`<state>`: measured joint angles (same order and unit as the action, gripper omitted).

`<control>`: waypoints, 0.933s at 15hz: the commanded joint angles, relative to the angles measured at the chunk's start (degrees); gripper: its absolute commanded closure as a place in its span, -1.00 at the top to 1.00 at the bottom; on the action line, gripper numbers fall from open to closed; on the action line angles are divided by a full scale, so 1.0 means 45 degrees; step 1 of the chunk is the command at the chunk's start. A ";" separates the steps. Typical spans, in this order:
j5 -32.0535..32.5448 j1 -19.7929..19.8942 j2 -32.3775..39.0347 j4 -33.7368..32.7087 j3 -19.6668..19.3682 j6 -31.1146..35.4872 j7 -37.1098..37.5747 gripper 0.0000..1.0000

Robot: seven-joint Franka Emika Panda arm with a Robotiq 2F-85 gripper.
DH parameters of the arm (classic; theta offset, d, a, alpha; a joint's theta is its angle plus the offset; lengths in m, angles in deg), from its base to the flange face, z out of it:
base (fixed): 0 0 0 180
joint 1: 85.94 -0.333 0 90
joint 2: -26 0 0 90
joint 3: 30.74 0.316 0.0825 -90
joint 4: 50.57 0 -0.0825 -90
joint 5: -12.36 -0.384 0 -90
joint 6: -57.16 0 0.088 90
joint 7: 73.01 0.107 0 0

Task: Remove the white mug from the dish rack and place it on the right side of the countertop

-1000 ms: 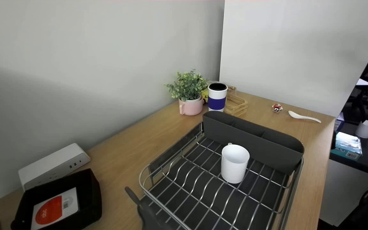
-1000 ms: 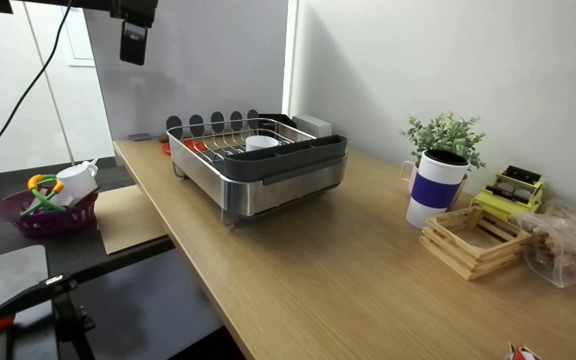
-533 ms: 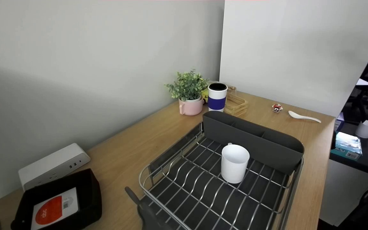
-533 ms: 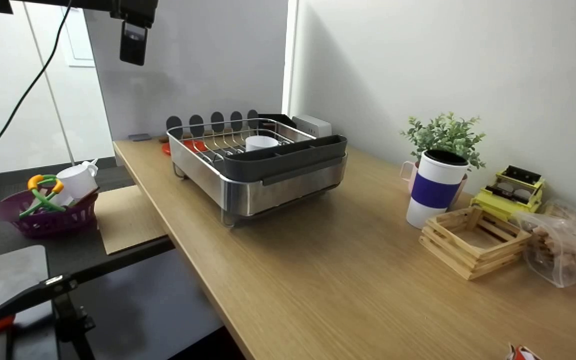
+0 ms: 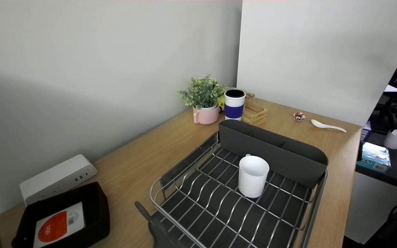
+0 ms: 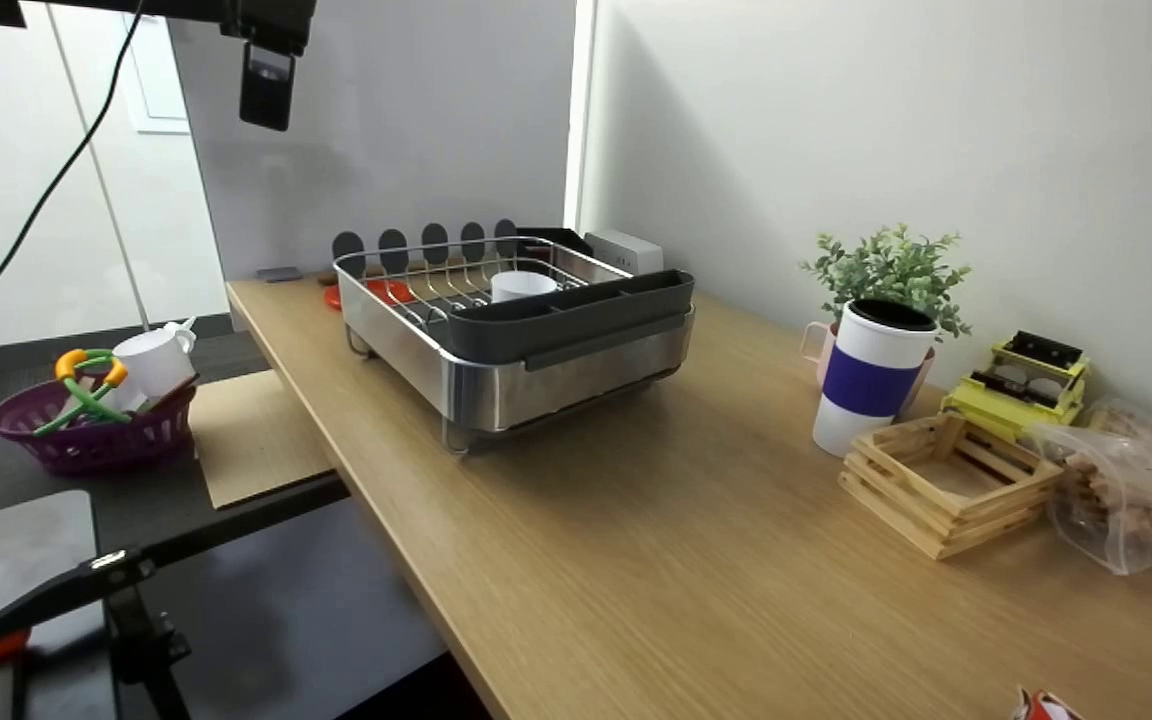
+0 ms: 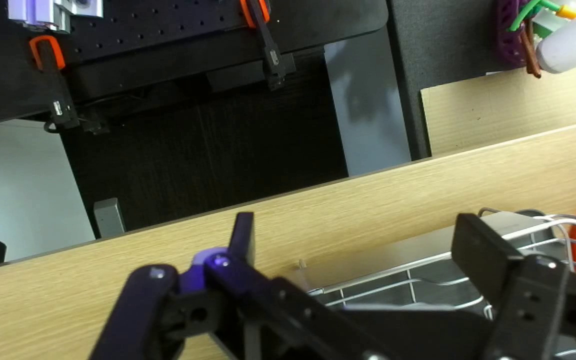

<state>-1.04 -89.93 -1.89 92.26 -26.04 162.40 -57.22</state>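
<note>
The white mug (image 5: 252, 179) stands upright on the wire ribs of the dish rack, close to the rack's dark grey caddy; its top also shows in an exterior view (image 6: 523, 286). The dish rack (image 6: 586, 388) has steel side walls and stands on the wood-grain countertop (image 6: 676, 570). In the wrist view my gripper (image 7: 360, 239) is open, its two fingers wide apart with nothing between them, above the rack's steel edge (image 7: 388, 256). A pale edge shows behind the gripper's body there; I cannot tell whether it is the mug. A black part high in an exterior view may belong to the gripper.
A white tumbler with a blue band (image 6: 874, 375), a plant (image 5: 203, 93) in a pink mug, a wooden crate (image 6: 901, 510) and a plastic bag (image 6: 1131, 490) stand beyond the rack. A white spoon (image 5: 327, 126) lies near the counter's end. A black tray (image 5: 98, 210) sits beside the rack.
</note>
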 commanded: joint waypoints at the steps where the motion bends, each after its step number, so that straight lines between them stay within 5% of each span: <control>1: -0.0045 0.0132 -0.0001 -0.0018 0.0113 -0.0033 -0.0048 1.00; 6: 0.1301 0.0288 0.0147 -0.1143 0.0004 -0.0459 -0.0998 1.00; 14: 0.4133 -0.0328 0.1246 -0.4794 -0.0108 -0.2577 -0.5004 1.00</control>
<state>15.78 -90.07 -1.20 77.41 -26.61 154.43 -73.45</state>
